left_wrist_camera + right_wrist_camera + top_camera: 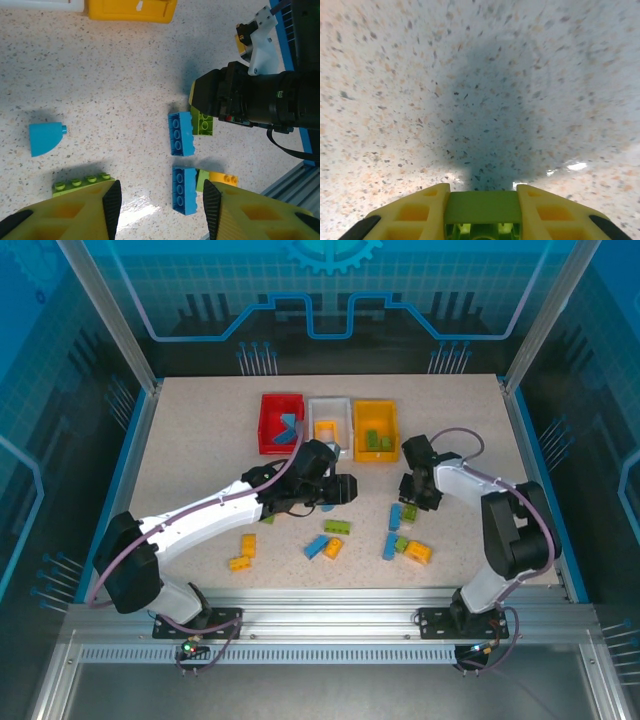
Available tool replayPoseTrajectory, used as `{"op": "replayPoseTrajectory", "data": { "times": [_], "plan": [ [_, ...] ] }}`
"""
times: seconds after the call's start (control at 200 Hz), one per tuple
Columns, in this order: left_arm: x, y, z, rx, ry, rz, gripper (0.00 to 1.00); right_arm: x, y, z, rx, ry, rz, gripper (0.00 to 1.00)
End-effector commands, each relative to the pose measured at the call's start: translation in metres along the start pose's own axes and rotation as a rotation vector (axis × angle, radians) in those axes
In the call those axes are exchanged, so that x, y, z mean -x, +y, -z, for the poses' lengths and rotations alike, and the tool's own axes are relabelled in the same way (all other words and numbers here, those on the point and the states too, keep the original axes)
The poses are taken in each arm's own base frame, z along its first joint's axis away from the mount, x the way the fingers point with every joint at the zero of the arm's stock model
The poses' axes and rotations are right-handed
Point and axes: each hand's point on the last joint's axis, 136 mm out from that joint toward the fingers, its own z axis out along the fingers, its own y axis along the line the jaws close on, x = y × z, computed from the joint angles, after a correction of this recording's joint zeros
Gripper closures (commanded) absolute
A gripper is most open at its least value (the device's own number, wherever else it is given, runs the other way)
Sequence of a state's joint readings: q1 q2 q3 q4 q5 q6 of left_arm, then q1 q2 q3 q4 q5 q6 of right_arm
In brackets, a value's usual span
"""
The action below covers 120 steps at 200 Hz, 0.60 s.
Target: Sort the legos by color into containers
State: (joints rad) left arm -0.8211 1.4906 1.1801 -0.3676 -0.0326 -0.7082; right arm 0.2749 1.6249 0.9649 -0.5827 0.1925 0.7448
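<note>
- Three containers stand in a row near the far edge of the table (190, 450). The red bin (266, 425) holds blue pieces, the white bin (330, 403) a yellow-orange piece, and the yellow-orange bin (375, 406) lime green bricks.
- Right gripper (482, 194) is pinched on a lime green lego (482, 211), with blurred speckled table beyond it. From above it sits right of the table's middle, in front of the yellow-orange bin.
- Left gripper (161, 202) has its fingers (112, 205) spread with nothing between them. It is over the table's middle, in front of the white bin.
- Loose legos lie toward the near edge:
  - two yellow-orange bricks (243, 551) on the left
  - a green brick (337, 527) and a blue brick (316, 546) in the middle
  - a blue, green and orange cluster (403, 545) on the right
</note>
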Motion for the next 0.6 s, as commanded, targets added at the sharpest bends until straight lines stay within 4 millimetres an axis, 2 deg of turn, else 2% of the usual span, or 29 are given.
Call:
{"op": "replayPoseTrajectory", "data": {
  "times": [0.0,0.045,0.135,0.29,0.44,0.595],
  "plan": [
    [0.019,-0.033,0.016,-0.093,-0.030,-0.035,0.49,0.027,-0.002,0.034,-0.005,-0.135,0.000,0.73],
    [0.025,-0.040,0.019,-0.108,-0.031,-0.046,0.48,0.039,0.005,0.046,0.009,-0.180,0.026,0.73],
    [0.041,-0.046,0.024,-0.108,-0.040,-0.057,0.47,0.062,0.034,0.066,0.078,-0.251,0.098,0.73],
    [0.074,-0.046,0.021,-0.093,-0.067,-0.068,0.47,0.102,0.088,0.076,0.182,-0.290,0.159,0.74],
    [0.104,-0.045,0.013,-0.078,-0.108,-0.082,0.47,0.139,0.135,0.068,0.285,-0.298,0.189,0.75],
    [0.116,-0.041,0.003,-0.069,-0.114,-0.078,0.47,0.161,0.173,0.050,0.360,-0.271,0.232,0.75]
  ]
}}
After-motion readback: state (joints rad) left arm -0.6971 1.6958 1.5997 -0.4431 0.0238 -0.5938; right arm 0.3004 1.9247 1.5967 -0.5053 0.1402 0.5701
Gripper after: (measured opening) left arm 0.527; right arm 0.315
